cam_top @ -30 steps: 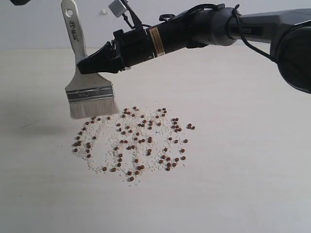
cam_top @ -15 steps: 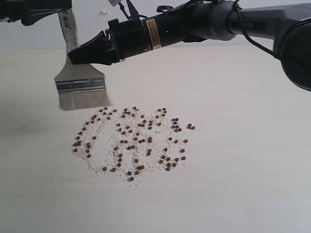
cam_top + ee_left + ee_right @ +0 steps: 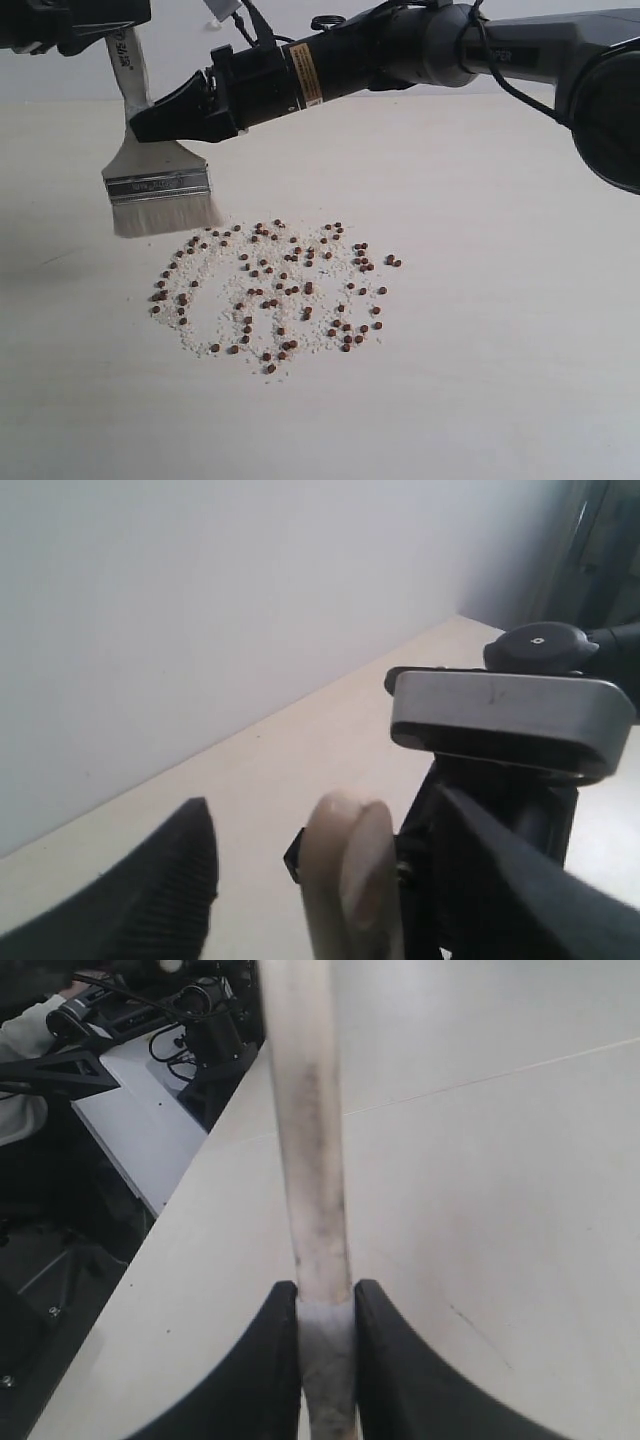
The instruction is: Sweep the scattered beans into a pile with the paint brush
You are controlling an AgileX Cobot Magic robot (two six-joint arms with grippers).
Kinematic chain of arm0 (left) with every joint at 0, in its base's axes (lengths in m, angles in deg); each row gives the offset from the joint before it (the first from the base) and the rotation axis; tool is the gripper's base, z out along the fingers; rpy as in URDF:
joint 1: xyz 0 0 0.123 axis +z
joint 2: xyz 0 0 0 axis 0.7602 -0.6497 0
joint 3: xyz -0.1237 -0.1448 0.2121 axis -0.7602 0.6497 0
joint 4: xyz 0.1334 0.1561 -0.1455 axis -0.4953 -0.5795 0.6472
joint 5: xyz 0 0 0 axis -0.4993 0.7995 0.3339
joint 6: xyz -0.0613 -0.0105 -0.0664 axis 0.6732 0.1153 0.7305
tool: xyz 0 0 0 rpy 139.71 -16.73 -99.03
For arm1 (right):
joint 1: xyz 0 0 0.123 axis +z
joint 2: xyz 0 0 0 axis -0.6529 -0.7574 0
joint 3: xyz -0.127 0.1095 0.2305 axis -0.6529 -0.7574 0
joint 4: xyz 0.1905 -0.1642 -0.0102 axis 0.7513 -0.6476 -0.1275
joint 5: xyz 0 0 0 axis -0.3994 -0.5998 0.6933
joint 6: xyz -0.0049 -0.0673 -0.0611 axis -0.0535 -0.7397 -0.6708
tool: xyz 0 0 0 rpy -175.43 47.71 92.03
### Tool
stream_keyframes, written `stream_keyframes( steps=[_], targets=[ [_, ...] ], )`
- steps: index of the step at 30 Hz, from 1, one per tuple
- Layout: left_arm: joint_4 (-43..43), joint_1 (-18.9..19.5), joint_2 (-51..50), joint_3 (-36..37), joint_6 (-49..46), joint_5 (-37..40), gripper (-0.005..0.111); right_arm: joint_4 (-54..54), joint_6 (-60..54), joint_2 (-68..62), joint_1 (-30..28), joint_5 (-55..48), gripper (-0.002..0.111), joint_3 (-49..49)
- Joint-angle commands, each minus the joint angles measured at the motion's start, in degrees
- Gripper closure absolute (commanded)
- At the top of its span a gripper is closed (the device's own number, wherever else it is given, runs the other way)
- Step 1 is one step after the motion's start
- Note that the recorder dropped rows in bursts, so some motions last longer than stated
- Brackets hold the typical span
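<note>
Jaws: R gripper [image 3: 325, 1298] clamps paint brush [image 3: 160, 185]; L gripper [image 3: 320, 815] (agape) straddles it.

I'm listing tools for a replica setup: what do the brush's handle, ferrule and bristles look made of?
Paint brush handle: pale, smooth, probably unpainted wood, with printed lettering. Ferrule: shiny silver band, likely metal. Bristles: whitish fine fibres; natural or synthetic, cannot tell.

pale wooden paint brush [image 3: 150, 160], shiny metal ferrule [image 3: 157, 185], matt table [image 3: 480, 330].
</note>
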Motion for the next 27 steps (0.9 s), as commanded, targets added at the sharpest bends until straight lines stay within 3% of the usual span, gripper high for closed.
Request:
stream_keyframes(
  steps=[1, 3, 4, 12, 15, 19, 21, 27],
  targets=[
    [1.10, 0.12, -0.22, -0.12, 1.09, 0.21, 0.076, 0.66, -1.11, 0.79, 0.41, 0.45, 0.108, 0.51],
    [1.10, 0.12, -0.22, -0.12, 1.77, 0.48, 0.103, 0.66, -1.11, 0.79, 0.41, 0.45, 0.108, 0.51],
    [1.22, 0.12, -0.22, -0.12, 1.87, 0.89, 0.106, 0.66, -1.11, 0.79, 0.41, 0.45, 0.108, 0.51],
    [1.10, 0.12, -0.22, -0.12, 1.15, 6.51, 0.107, 0.66, -1.53, 0.79, 0.41, 0.45, 0.107, 0.51],
    [1.10, 0.12, -0.22, -0.12, 1.15, 7.07, 0.107, 0.93, -3.36, 0.79, 0.41, 0.45, 0.092, 0.51],
    [1.10, 0.12, -0.22, -0.12, 1.15, 8.47, 0.107, 4.56, -4.79, 0.79, 0.41, 0.45, 0.056, 0.51],
    [1.31, 0.12, -0.22, -0.12, 1.15, 8.59, 0.107, 6.87, -5.51, 0.79, 0.41, 0.45, 0.047, 0.51],
    [1.30, 0.12, -0.22, -0.12, 0.75, 9.28, 0.107, 12.03, -7.52, 0.79, 0.41, 0.45, 0.050, 0.51]
  ],
)
